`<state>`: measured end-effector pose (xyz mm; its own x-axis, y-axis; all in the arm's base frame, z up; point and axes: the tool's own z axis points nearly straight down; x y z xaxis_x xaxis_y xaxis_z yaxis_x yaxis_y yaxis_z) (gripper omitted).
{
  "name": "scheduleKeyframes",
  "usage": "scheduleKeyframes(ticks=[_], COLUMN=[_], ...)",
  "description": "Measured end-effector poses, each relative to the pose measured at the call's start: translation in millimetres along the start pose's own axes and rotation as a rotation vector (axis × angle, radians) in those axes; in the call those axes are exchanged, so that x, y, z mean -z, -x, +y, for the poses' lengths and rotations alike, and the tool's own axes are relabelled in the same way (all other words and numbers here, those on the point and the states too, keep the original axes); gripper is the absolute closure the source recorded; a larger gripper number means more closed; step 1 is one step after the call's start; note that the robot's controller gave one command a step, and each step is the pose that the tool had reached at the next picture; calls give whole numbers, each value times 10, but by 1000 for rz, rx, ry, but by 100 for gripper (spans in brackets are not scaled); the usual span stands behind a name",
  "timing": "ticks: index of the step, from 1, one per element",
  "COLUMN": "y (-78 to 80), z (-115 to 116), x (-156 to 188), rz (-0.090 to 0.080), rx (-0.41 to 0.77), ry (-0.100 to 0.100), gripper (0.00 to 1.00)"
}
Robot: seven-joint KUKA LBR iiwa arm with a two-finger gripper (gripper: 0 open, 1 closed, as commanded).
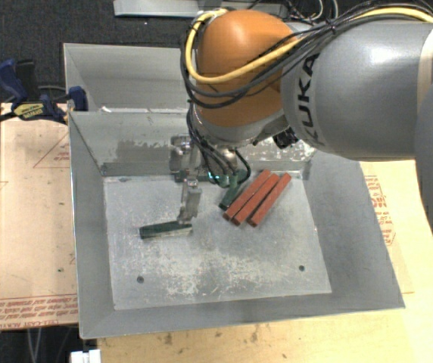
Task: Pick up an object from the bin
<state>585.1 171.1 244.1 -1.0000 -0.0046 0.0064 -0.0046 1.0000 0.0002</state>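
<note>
The gripper [187, 215] stands at the right end of a dark green bar [162, 231] lying nearly left-to-right; claw state cannot be told.

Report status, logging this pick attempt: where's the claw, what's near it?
Claw low in bin, grip unclear. At dark green strip, view-right end, nothing seen held. Red-brown bars lie close beside, apart from strip.

Grey bin [224, 271]: dark green bar [163, 231], red-brown blocks [258, 197]
</note>
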Motion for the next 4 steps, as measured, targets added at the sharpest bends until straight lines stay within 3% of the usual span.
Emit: scheduleKeyframes(ticks=[1, 2, 3, 4], y=[16, 7, -69, -9], z=[-10, -61, -195, -47], x=[48, -624, -871, -1028], rz=[-8, -12, -1, -8], rx=[-4, 9, 50, 17], ry=[1, 3, -1, 1], gripper=[0, 0, 0, 0])
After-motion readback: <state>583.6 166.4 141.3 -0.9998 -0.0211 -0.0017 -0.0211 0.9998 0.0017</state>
